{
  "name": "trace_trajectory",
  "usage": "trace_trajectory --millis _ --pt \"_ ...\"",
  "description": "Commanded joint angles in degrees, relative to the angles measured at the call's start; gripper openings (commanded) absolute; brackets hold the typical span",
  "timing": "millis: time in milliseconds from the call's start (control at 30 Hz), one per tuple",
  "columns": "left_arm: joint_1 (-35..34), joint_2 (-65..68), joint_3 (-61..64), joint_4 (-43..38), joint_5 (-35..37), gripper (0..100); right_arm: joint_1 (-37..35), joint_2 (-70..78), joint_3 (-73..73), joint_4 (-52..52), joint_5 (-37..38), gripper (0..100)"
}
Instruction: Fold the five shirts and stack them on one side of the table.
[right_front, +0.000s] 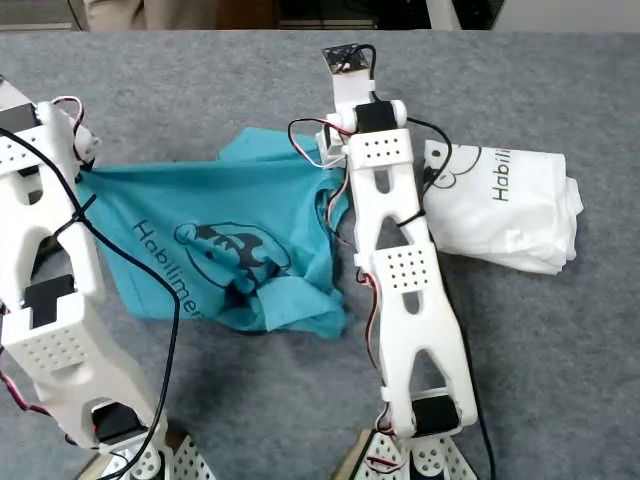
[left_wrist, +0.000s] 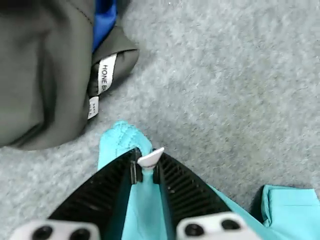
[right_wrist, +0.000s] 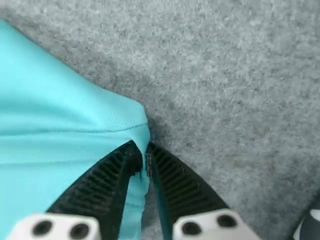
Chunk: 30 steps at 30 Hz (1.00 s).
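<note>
Bench (right_front: 200, 400): grey felt.
Teal shirt (right_front: 230, 230): centre-left of high view, spread but rumpled, lower right bunched.
White pile (right_front: 510, 210): folded, right of frame; looks like stack begun.
Dark shirt (left_wrist: 45, 70): upper left of left wrist view, unfolded.
Step, likely: stretching teal shirt flat before fold. Next move calls for even pull apart, cloth taut, lowered together.
Left arm (right_front: 50, 300) at left edge; right arm (right_front: 400, 270) centre, stretched forward.
Left end effector (left_wrist: 145, 167) pinches teal shirt's corner.
Right end effector (right_wrist: 142, 160) narrow, clamped on opposite edge.

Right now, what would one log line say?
left gripper: shut on teal shirt | right gripper: shut on teal shirt | white shirt: lies folded
</note>
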Motion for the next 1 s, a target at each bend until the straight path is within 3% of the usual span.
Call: trace_trajectory --millis 0,67,333,467,600,800,967 --pt "-0.97 -2.86 -1.93 2.11 0.53 16 0.84 -0.22 -2.51 -1.32 0.53 0.5" --pt "-0.88 -3.12 -1.93 6.07 1.49 22 0.84 -0.22 -2.51 -1.32 0.53 0.5" --pt "2.90 -2.95 -8.09 19.60 3.25 22 0.57 -0.22 -2.51 -1.32 0.53 0.5" --pt "6.59 -1.36 -3.96 16.70 4.92 20 0.31 -0.22 -2.51 -1.32 0.62 0.5" --pt "8.35 2.33 3.16 12.66 4.92 3 0.31 -0.22 -2.51 -1.32 0.62 0.5" --pt "8.18 5.23 14.68 7.91 4.66 4 0.31 -0.22 -2.51 -1.32 0.62 0.5" --pt "10.20 4.09 23.03 6.51 -2.37 2 0.31 -0.22 -2.51 -1.32 0.62 0.5"
